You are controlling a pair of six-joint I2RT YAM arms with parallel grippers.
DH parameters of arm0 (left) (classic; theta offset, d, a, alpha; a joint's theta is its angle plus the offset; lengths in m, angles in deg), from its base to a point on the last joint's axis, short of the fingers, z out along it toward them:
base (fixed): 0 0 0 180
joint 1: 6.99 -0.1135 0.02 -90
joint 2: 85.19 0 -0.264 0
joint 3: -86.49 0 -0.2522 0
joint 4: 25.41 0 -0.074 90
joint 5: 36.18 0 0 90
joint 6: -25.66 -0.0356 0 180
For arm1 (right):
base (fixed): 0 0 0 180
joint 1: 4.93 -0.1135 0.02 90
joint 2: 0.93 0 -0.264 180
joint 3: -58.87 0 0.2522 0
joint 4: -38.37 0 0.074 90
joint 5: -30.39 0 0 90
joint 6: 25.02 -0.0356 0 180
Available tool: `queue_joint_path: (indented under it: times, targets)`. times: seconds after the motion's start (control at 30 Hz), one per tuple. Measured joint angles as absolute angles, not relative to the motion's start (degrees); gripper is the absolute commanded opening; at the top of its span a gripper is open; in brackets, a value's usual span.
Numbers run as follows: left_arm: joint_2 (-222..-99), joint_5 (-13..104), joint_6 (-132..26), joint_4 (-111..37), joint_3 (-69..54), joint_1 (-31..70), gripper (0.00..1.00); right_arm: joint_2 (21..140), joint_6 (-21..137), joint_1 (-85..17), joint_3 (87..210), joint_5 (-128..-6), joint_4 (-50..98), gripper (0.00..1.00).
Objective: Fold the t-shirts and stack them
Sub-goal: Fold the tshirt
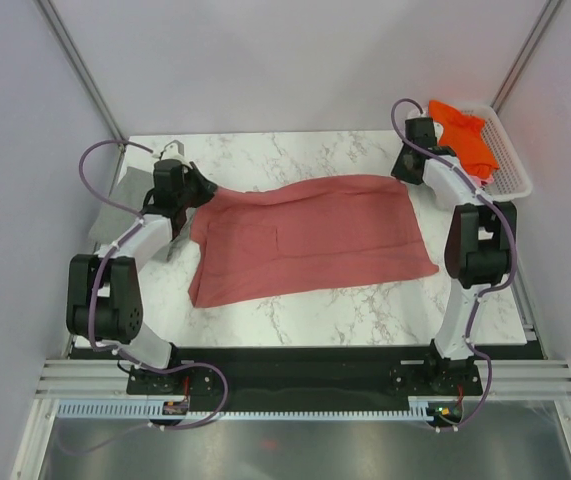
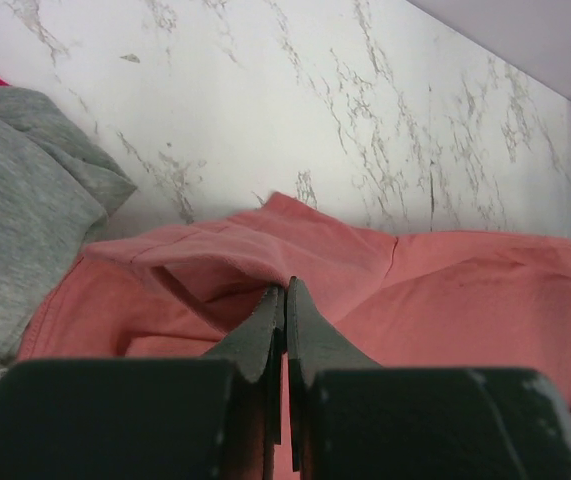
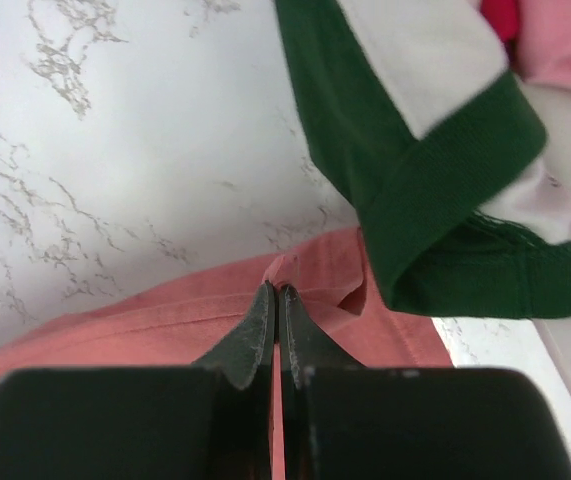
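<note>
One salmon-pink t-shirt [image 1: 310, 240] lies partly folded, far corners pinched by the closed left gripper [image 2: 285, 285] and right gripper [image 3: 273, 290]; folding is judged under way.

Bright, even light, soft shadows; wrist views blur up close.

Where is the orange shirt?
In the top view, the soft orange cotton t-shirt sits in the white slatted plastic basket at the far right corner of the marble table, just behind the right arm.

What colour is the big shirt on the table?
The shirt is plain dusty salmon-pink, no pattern. The top view shows it best.
</note>
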State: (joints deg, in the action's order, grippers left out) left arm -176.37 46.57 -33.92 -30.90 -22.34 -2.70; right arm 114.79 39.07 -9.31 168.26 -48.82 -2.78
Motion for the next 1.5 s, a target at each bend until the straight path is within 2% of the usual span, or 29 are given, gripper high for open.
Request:
queue_joint_path:
  times: [0.37, 0.83, 1.5]
  targets:
    - [-168.37, 49.92, -34.62, -29.42, -29.36, -0.99, 0.02, 109.11, 37.65, -5.27, 160.07, -49.70, -1.56, 0.00]
    - [-158.68, 52.41, -35.21, -29.15, -38.12, -0.10, 0.02, 105.52, 37.54, -5.31, 154.30, -50.57, 0.17, 0.00]
    - [-151.84, 51.99, -34.27, -28.59, -48.40, -0.10, 0.02, 100.69, 36.71, -5.31, 146.01, -49.89, 2.64, 0.00]
